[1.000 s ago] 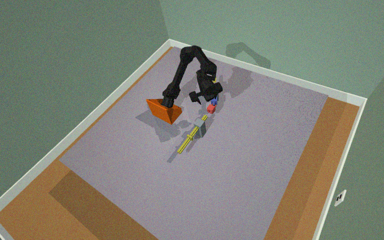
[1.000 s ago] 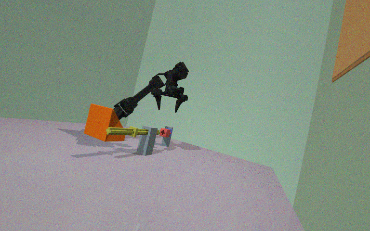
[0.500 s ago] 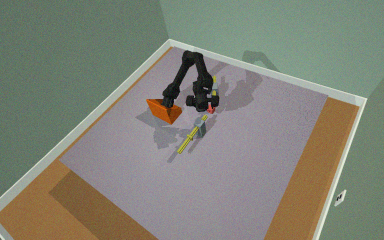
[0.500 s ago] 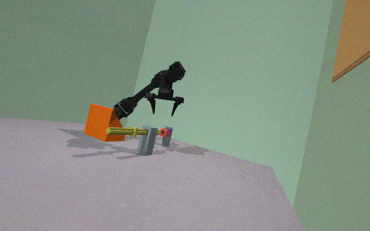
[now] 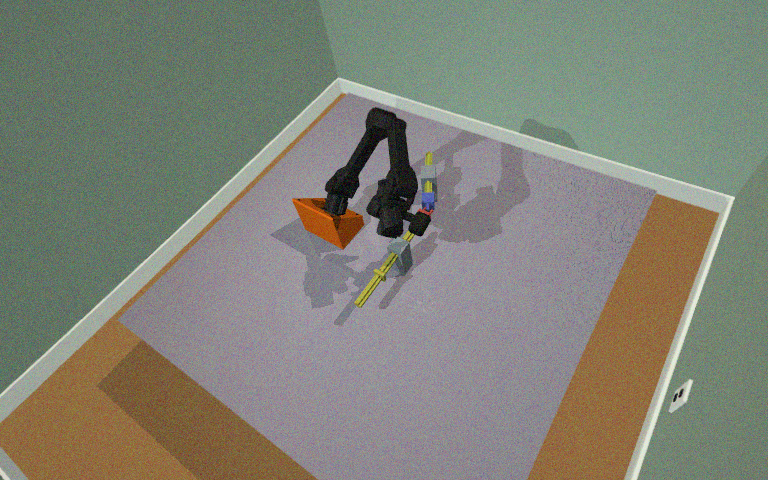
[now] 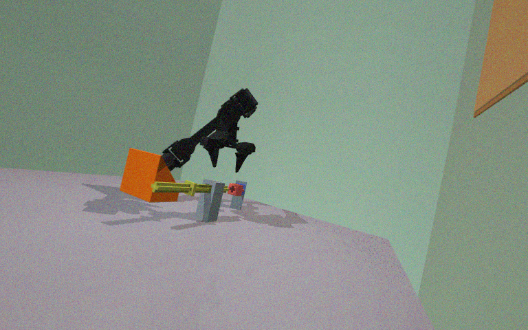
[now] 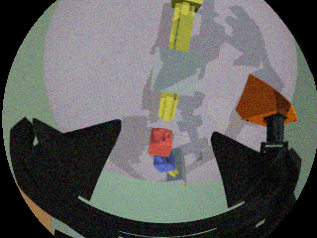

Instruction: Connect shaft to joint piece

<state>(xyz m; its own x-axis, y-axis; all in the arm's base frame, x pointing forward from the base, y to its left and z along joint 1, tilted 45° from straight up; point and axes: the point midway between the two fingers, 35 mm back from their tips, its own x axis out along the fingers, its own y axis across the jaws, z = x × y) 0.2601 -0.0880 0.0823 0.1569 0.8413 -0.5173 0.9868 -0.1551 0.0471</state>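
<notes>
The red square joint piece (image 5: 423, 211) (image 6: 233, 189) (image 7: 161, 141) sits on a blue hinge part (image 5: 427, 199) (image 7: 161, 163) at the end of the fixed yellow shaft (image 5: 428, 158), which is held in a grey block (image 5: 427, 180) (image 6: 238, 200). The second yellow shaft (image 5: 373, 283) (image 6: 174, 187) (image 7: 184, 14) lies in its own grey block (image 5: 400, 251) (image 6: 210, 202) (image 7: 174, 73), its tip a short way from the red piece. My gripper (image 5: 403, 225) (image 6: 226, 168) (image 7: 168, 131) is open and empty. It hangs above the joint piece, fingers pointing down, touching nothing.
The arm's orange base (image 5: 328, 220) (image 6: 141, 174) (image 7: 261, 99) stands close to the left of the two blocks. A white rim (image 5: 509, 135) bounds the floor, with green walls behind.
</notes>
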